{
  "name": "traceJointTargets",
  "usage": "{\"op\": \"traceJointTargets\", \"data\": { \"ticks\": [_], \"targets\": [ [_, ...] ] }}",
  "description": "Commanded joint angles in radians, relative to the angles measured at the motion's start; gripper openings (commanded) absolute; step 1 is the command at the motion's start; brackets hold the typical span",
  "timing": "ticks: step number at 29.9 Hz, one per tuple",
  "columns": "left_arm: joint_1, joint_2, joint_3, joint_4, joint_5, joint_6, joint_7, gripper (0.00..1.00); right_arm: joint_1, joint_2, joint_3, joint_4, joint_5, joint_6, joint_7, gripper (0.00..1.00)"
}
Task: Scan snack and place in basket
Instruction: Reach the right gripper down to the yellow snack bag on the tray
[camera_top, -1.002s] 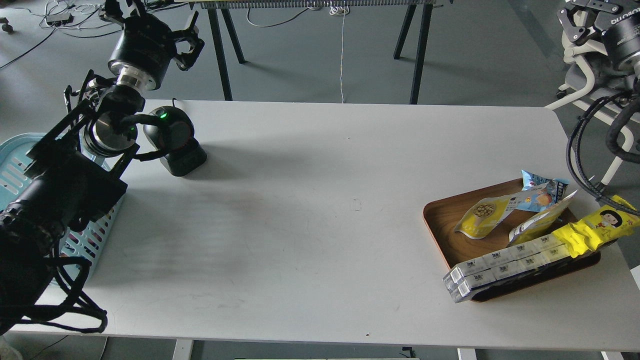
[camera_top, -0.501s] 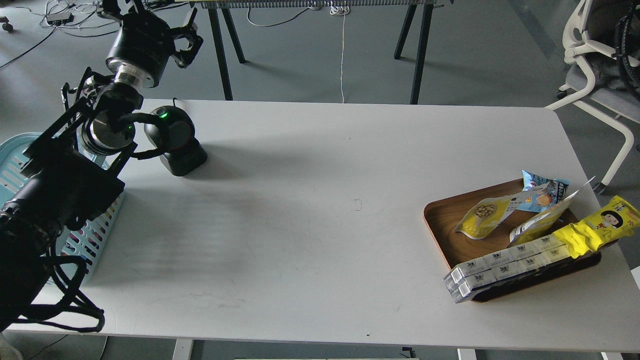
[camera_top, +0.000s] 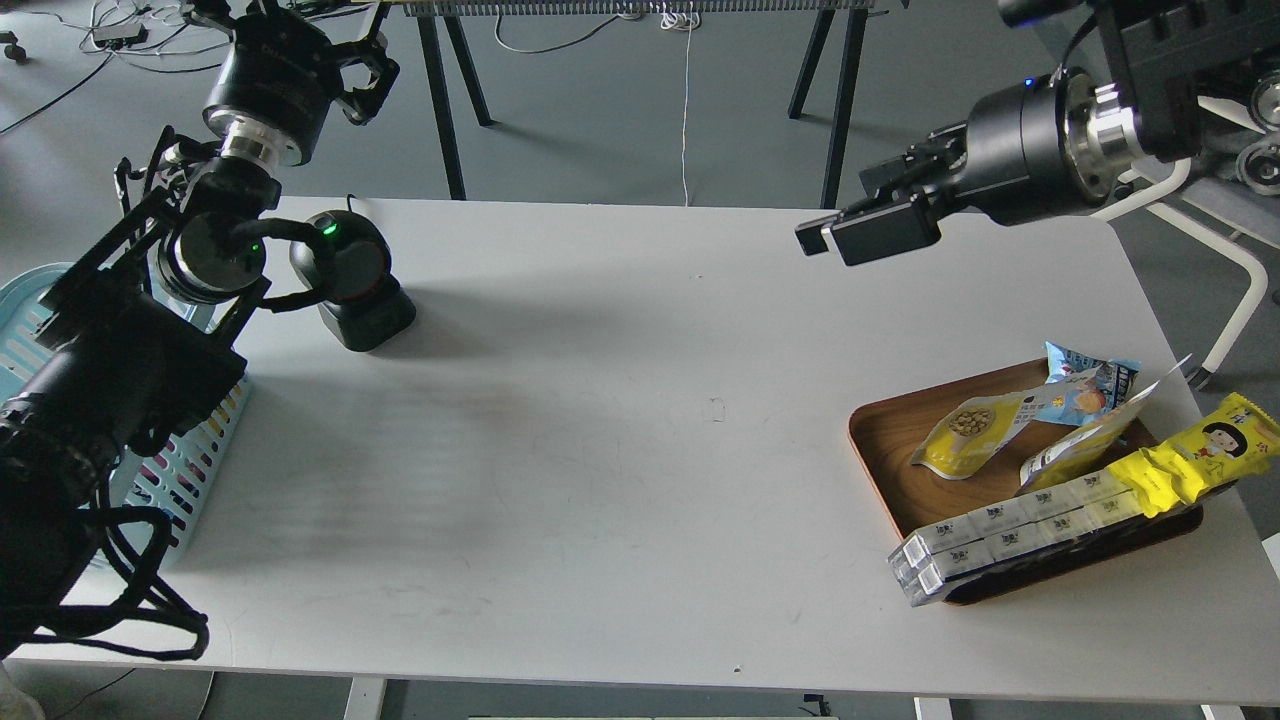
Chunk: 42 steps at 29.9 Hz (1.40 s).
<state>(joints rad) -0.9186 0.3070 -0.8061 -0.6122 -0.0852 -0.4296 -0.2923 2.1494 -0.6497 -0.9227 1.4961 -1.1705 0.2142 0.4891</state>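
Note:
The snack (camera_top: 965, 436), a yellow and white pouch with a round picture of tan beans, lies flat in the brown wooden tray (camera_top: 885, 445) at the table's right. The light blue basket (camera_top: 190, 462) stands at the left edge, largely hidden behind my left arm. My right gripper (camera_top: 850, 236) hangs above the table's back right, well above and behind the snack, with its fingers apart and empty. My left gripper (camera_top: 300, 45) is raised beyond the table's back left corner, pointing away; its fingers cannot be told apart.
A black scanner (camera_top: 352, 282) with a green light stands at the back left. The tray also holds a small blue packet (camera_top: 1088, 380), a second pouch (camera_top: 1085, 440), a long yellow wrapper (camera_top: 1195, 458) and a long white pack (camera_top: 1000, 540). Trestle legs stand behind the table.
My right arm has swung in from the top right and its gripper now hangs over the table's back right. My left gripper has drifted slightly up. The tray's things have not moved.

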Motion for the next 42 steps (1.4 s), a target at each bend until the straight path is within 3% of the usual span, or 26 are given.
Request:
{"op": "traceJointTargets", "data": {
  "ticks": [1, 6, 15, 21, 30, 42],
  "targets": [
    [0.001, 0.003, 0.002, 0.0, -0.001, -0.008, 0.005, 1.0, 0.033, 0.005, -0.093, 0.039, -0.239, -0.042, 0.0, 0.9],
    [0.0, 0.0, 0.002, 0.002, 0.001, -0.008, 0.005, 1.0, 0.02, 0.012, -0.202, 0.041, -0.445, -0.127, 0.0, 0.89],
    [-0.002, -0.003, 0.005, 0.003, 0.002, -0.014, 0.007, 1.0, -0.032, -0.001, -0.3, 0.069, -0.548, -0.156, 0.0, 0.9],
    [0.001, -0.005, 0.007, 0.005, 0.002, -0.015, 0.005, 1.0, -0.095, 0.001, -0.301, 0.039, -0.549, -0.161, 0.0, 0.66],
    [0.003, -0.009, 0.007, 0.009, 0.002, -0.014, 0.002, 1.0, -0.175, 0.022, -0.292, -0.077, -0.545, -0.162, 0.0, 0.53],
    [0.003, -0.008, 0.008, 0.009, 0.002, -0.014, 0.002, 1.0, -0.181, 0.028, -0.294, -0.088, -0.545, -0.162, 0.0, 0.08]
  ]
}}
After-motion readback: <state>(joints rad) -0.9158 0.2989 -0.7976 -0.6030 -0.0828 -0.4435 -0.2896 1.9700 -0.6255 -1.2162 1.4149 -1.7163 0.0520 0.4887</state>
